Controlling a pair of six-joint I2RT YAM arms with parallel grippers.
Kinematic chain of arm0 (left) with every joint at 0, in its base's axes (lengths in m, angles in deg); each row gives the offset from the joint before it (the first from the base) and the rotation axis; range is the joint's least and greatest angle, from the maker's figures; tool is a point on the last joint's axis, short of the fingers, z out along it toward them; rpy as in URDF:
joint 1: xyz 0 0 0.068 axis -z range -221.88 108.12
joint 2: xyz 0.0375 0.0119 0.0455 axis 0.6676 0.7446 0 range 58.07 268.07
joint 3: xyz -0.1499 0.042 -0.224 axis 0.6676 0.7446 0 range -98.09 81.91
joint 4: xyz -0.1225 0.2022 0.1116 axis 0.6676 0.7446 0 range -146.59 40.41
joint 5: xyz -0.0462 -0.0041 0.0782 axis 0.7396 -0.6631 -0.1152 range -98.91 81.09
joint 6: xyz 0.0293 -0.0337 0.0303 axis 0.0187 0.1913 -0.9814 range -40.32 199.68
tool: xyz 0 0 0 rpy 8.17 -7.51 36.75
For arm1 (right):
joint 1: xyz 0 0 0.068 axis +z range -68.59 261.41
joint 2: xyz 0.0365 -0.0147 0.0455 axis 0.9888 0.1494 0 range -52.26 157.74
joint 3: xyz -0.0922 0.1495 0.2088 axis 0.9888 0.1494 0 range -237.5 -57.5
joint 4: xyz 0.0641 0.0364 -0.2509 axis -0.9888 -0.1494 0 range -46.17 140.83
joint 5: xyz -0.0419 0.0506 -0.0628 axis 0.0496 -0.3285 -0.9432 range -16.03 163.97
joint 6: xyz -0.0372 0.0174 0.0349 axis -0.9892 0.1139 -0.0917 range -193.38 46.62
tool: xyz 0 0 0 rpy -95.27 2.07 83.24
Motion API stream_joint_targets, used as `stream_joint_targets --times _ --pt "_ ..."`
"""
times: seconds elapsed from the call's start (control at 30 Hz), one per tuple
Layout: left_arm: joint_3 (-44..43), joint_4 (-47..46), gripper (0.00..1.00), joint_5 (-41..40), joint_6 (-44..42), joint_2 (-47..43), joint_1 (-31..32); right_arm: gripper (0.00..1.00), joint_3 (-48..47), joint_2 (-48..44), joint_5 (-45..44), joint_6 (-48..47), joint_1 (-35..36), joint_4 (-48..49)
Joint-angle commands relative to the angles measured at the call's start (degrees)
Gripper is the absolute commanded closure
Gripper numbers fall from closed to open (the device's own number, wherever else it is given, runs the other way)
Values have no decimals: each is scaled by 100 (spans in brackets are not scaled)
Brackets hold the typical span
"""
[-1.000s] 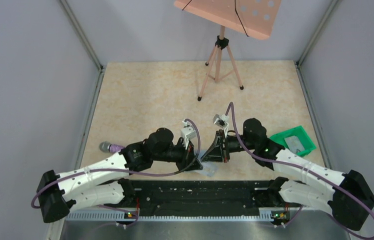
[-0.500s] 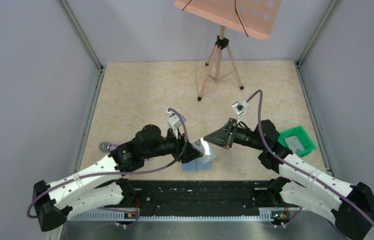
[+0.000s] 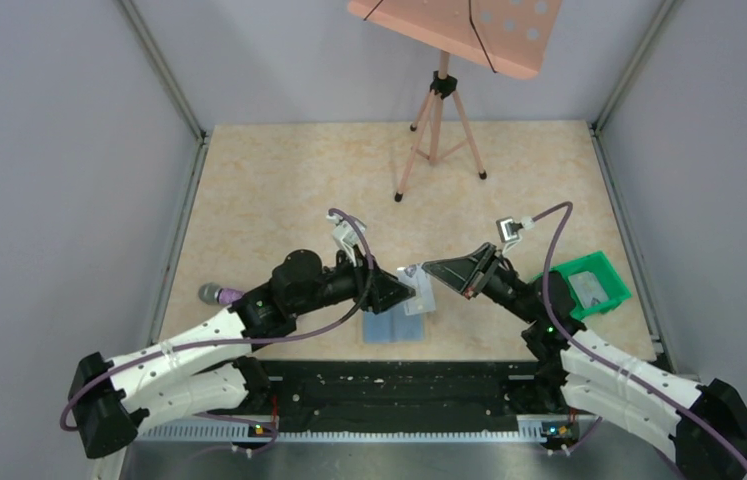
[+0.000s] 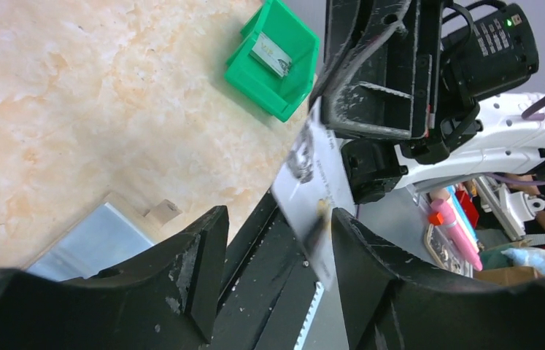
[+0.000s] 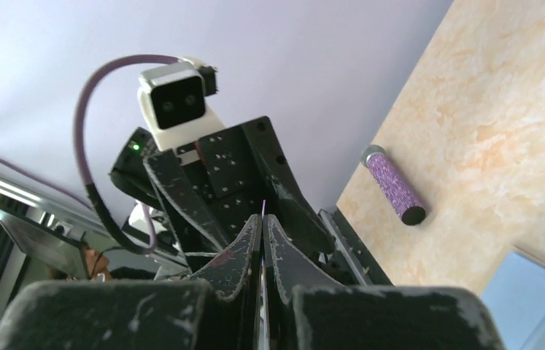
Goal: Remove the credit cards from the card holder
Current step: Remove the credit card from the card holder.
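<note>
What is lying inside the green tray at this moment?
One pale grey card lies inside the green tray, on its floor. Whether another card is under it cannot be seen, because this card covers that spot.

The left gripper (image 4: 278,226) is showing its two black fingers (image 4: 182,277) spread apart in the foreground. A pale credit card (image 4: 313,182) is hanging on edge in the gap, close to the right-hand finger, and the right gripper (image 4: 331,102) is pinching its upper end from above. Beneath, the light-blue card holder (image 4: 87,244) is lying flat on the marbled table (image 4: 72,109). Farther off, a green tray (image 4: 284,95) is sitting with a second card (image 4: 271,55) lying inside.
</note>
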Motion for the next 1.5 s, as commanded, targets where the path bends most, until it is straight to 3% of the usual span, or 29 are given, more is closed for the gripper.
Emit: stream_joint_targets --times 0.0,0.13,0.2,0.37,0.43,0.57,0.73,0.93,1.13,1.27,1.47 --pt "184 -970 41 84 403 161 -34 100 133 -280 -454 255 -46 757" --pt "388 -1446 44 181 700 234 -43 100 417 -405 -742 362 -46 1042" --pt "479 -1645 51 208 794 239 -43 100 464 -412 -781 371 -46 1036" --pt "634 -1950 91 210 851 205 -64 100 503 -415 -655 238 -46 888" --pt "632 -1838 100 249 789 163 -98 100 347 -493 -395 -153 -53 465" --pt "605 -1402 100 451 569 27 -202 86 -340 -734 200 -1384 -187 -1441" --pt "620 -914 100 819 225 -165 -290 66 -1149 -890 812 -2521 -466 -3125" --pt "457 -136 100 1317 -209 -148 -363 47 -1957 -264 2186 -3582 -739 -4270" --pt "241 522 100 1909 -551 -44 -390 47 -2349 501 3211 -3958 -738 -4416" --pt "165 536 100 2354 -600 145 -403 53 -2371 922 3792 -4074 -740 -4412" --pt "12 536 100 2771 -587 479 -403 52 -2219 1218 4342 -4122 -740 -4192"
